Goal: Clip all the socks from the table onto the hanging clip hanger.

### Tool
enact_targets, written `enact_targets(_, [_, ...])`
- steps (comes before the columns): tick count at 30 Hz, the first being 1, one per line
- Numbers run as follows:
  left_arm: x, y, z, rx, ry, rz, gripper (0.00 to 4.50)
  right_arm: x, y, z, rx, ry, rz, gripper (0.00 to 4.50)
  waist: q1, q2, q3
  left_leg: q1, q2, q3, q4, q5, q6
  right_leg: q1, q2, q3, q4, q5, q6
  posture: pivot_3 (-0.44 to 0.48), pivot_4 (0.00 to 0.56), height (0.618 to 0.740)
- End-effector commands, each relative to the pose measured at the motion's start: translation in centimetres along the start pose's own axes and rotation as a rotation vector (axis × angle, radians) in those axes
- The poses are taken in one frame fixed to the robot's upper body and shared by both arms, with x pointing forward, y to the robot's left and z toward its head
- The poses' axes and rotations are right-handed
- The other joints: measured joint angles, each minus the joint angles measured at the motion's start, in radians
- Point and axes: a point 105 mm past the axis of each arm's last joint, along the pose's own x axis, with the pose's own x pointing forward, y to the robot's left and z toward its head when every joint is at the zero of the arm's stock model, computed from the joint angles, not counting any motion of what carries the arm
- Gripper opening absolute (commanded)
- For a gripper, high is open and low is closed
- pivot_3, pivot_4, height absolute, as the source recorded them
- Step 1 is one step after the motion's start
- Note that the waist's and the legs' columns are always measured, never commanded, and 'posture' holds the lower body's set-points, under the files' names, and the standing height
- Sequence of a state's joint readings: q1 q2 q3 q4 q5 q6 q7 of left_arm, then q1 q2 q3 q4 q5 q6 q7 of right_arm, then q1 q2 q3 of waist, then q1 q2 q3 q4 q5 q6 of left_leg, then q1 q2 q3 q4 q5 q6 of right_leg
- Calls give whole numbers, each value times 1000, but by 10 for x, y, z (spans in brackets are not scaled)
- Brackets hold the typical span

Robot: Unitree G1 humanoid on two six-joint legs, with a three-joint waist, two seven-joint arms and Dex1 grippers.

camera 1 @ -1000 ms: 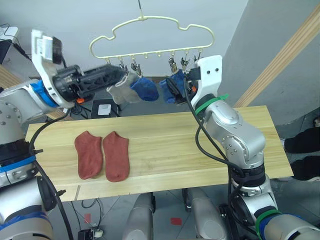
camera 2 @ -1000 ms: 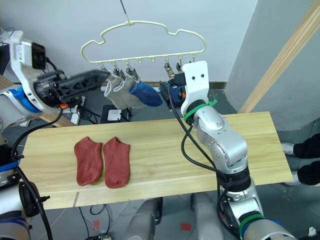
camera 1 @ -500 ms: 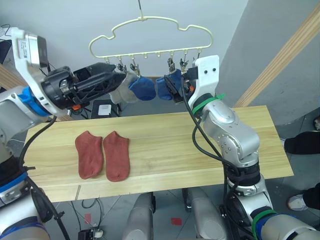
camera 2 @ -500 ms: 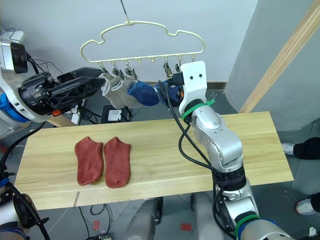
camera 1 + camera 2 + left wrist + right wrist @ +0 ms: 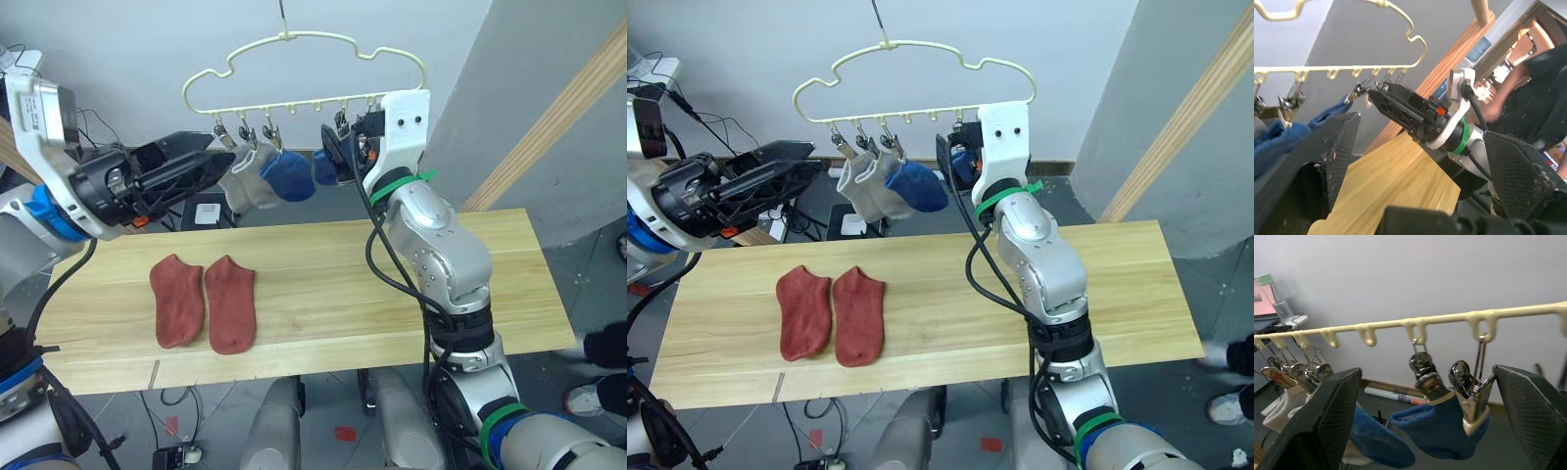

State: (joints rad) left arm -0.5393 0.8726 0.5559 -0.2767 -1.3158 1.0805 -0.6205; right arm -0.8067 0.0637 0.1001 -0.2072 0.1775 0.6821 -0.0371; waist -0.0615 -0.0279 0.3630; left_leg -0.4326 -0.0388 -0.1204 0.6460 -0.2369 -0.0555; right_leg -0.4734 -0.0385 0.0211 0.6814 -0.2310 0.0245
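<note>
The pale-yellow clip hanger (image 5: 294, 73) hangs above the table's (image 5: 490, 255) far edge. Clipped to it are two light grey socks (image 5: 867, 191), a blue sock (image 5: 287, 176) and a second blue sock (image 5: 1442, 428). My right gripper (image 5: 331, 157) is open, its fingers (image 5: 1332, 426) on either side of that second blue sock and its clips (image 5: 1469, 389). Left of the grey socks, my left gripper (image 5: 216, 154) is open and holds nothing. Two rust-red socks (image 5: 177, 300) (image 5: 231, 304) lie flat, side by side, on the table's left part.
A slanted wooden beam (image 5: 558, 117) leans against the grey wall at the right. A person (image 5: 1528, 73) stands beyond the table's right end, with a shoe (image 5: 598, 397) by the floor there. Cables and small items lie on the floor behind the table.
My left gripper has drawn back to the left, away from the grey socks, which now hang free. The right gripper has stayed at the second blue sock. The camera has shifted slightly.
</note>
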Motion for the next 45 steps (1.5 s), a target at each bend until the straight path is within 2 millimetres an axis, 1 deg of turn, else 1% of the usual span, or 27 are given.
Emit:
enact_targets(1, [-2,-6,9,40,-19,-14,4484,1,7,16,3,-60,13,4500,3,0,0,0,0,0,0,0,0,0,0,0,0,0,0,40,366,740])
enact_targets(9, [-1,-6,10,43,-22,-11,4484,3,2,11,15,-42,-26,4500,6,0,0,0,0,0,0,0,0,0,0,0,0,0,0,44,367,740])
enact_targets(13, [-2,-5,9,40,-19,-6,4484,5,-4,14,51,-58,-43,4500,6,0,0,0,0,0,0,0,0,0,0,0,0,0,0,45,368,740])
enact_targets(18, [-3,-3,9,38,-17,-3,4484,3,0,15,103,-62,-1,4500,5,0,0,0,0,0,0,0,0,0,0,0,0,0,0,40,367,740])
enact_targets(24, [-2,-3,9,33,-17,-7,4484,2,-4,14,118,-60,-12,4500,5,0,0,0,0,0,0,0,0,0,0,0,0,0,0,35,368,740])
enact_targets(27, [-3,-3,8,29,-14,-8,4500,1,-4,15,115,-67,-13,3906,5,0,0,0,0,-1,0,0,0,0,0,-1,0,0,0,33,371,740])
enact_targets(33, [-3,-3,9,27,-11,-9,4500,-1,-3,16,85,-69,6,3906,5,0,0,0,0,-1,0,0,0,0,0,-1,0,0,0,34,371,740])
enact_targets(40, [-2,-3,8,27,-8,-10,4500,-8,-7,16,60,-71,37,3906,5,0,0,0,0,0,0,0,0,0,0,-1,0,0,0,29,372,740])
enact_targets(45, [-1,-1,7,24,-7,-9,4500,-12,-13,8,1,-45,29,3906,5,0,0,0,0,-1,0,0,0,0,0,-1,0,0,0,24,372,740])
